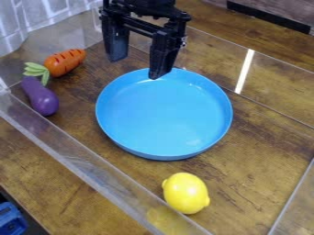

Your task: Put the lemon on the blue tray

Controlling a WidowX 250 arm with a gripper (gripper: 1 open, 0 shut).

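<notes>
Blue tray (164,114), biggest thing out, is sitting flat on the wooden table (252,128) btwn the clear plastic walls, w/ its shallow rim facing up. One clear wall (86,163) runs diagonally past the tray's near-left side, in the lower left of the view.

Black gripper (139,46) is next in size, up at the top of the view, fingers pointing down over the tray's far edge. It's open, fingers spread wide apart w/ nothing btwn them, so it's released, no grip on anything.

Then the purple eggplant (40,97), lying at the left of the view, well apart from the tray, its narrow end toward the carrot. Orange carrot (64,62) w/ green top is just beyond it, upper left, lying at a slant, green end pointing down-left.

Lemon (185,193), bright yellow, is on the wood in the lower part of the view, near the tray but not touching it, i.e. off the tray, on the near side, a bit right of center. Smallish blue thing (11,220) pokes in at bottom-left corner, partly cut off, can't tell what.
</notes>
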